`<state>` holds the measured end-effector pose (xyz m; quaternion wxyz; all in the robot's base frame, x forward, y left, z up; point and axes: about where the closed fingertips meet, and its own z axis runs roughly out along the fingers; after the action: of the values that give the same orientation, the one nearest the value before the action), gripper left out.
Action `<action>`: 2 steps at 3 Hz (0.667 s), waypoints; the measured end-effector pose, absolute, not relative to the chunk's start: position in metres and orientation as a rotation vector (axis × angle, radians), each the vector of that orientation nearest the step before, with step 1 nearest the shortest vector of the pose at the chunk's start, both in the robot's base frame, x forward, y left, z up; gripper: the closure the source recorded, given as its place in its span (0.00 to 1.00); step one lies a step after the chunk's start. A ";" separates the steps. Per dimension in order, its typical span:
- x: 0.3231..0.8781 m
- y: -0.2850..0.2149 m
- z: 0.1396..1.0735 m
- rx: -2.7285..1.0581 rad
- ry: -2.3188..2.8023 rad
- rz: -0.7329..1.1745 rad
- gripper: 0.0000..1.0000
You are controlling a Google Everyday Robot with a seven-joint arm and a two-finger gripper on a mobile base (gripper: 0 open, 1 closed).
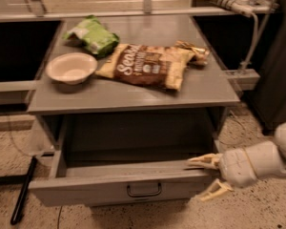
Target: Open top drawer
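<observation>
Since the drawer [119, 191] stood drawn well out of the cabinet [133, 98] toward the camera, its deep grey box open to view, I would judge that you had the task all but finished. The front panel sat nearest, low in the view, with its black handle [144, 190] at the middle and nothing on it. What was left, by my reading, was at most a last bit of travel, if the slides had more to give, and then getting the gripper clear without nudging the panel back in.

Your gripper [209, 176] was at the right end of that panel, not at the handle. Its fingers [203, 161] were spread. The upper one lay over the panel's top edge, pointing left into the box, and the lower one hung in front of the right corner, so the jaws straddled the corner rather than pinching it. Whether either finger touched the panel I could not tell. The arm [257, 163] came in from the right, low and near level, above the floor [257, 209]. A black stick [22, 191] lay on the floor left of the drawer.

Farther back, on the cabinet's top, sat a bowl [71, 68] at left, a brown bag [145, 66] just beside it, and a green bag [93, 35] behind the bowl
</observation>
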<state>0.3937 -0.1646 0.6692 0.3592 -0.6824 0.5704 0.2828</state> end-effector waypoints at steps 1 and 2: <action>0.394 -0.165 0.672 -1.760 1.471 0.729 0.30; 0.376 -0.173 0.665 -1.753 1.467 0.749 0.53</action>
<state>0.3759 -0.1732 0.6652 0.3599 -0.6799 0.5692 0.2904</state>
